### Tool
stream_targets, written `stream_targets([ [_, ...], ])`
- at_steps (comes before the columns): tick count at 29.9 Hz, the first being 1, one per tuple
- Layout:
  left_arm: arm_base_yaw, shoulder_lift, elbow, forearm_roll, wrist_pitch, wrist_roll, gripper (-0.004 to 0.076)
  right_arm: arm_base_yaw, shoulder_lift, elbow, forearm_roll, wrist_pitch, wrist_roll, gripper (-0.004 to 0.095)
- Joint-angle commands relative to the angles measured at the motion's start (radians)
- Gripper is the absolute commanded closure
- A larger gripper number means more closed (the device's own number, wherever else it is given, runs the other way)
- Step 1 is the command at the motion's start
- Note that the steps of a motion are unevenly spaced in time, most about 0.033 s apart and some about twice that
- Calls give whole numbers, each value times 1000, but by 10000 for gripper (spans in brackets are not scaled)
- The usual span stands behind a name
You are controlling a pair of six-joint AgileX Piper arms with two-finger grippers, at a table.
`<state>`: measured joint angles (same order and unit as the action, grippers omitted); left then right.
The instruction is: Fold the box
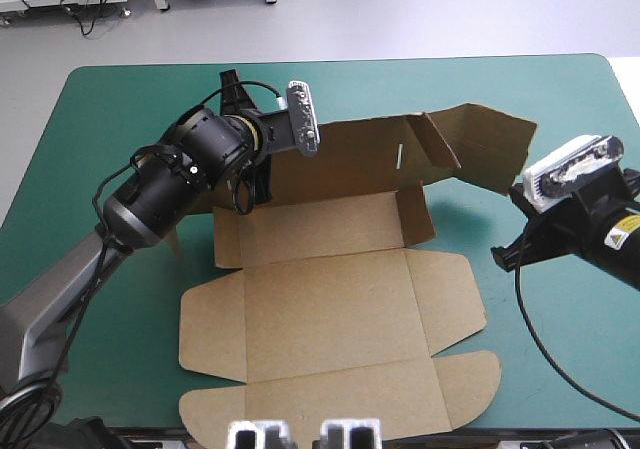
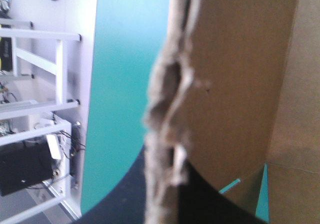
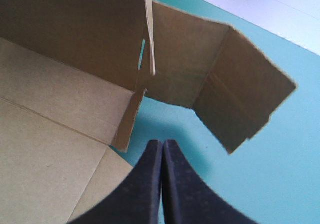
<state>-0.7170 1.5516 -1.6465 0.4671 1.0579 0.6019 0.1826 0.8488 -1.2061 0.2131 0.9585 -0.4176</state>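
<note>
The brown box [image 1: 340, 299] lies open in the middle of the table, its lid panel and flaps flat toward the near edge. Its back wall [image 1: 350, 159] stands raised, with a side flap [image 1: 418, 214] turned up at the right end. A bent flap [image 1: 490, 149] juts out to the right. My left gripper [image 1: 252, 181] reaches down over the wall's left end. In the left wrist view [image 2: 172, 174] it is shut on the board's rough edge [image 2: 170, 109]. My right gripper [image 1: 503, 256] is shut and empty, just right of the box; its tips [image 3: 162, 143] point at the bent flap [image 3: 240, 99].
The teal-green cover [image 1: 560, 349] shows bare on the right and behind the box [image 1: 140, 99]. A narrow strip of cover [image 3: 165, 119] separates my right fingertips from the box's right corner. The box's front flaps [image 1: 330, 409] reach almost to the table's near edge.
</note>
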Motion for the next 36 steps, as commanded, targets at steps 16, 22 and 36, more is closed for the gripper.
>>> stream_targets([
  [16, -130, -225, 565, 794, -477, -510, 734, -2, 305, -426, 31, 112, -29, 932],
  [22, -128, -233, 685, 1166, -547, -908, 734, -2, 420, -428, 39, 131, -29, 933],
  [36, -66, -233, 697, 1198, -485, -1064, 734, -2, 861, -764, 68, 269, 68, 932],
])
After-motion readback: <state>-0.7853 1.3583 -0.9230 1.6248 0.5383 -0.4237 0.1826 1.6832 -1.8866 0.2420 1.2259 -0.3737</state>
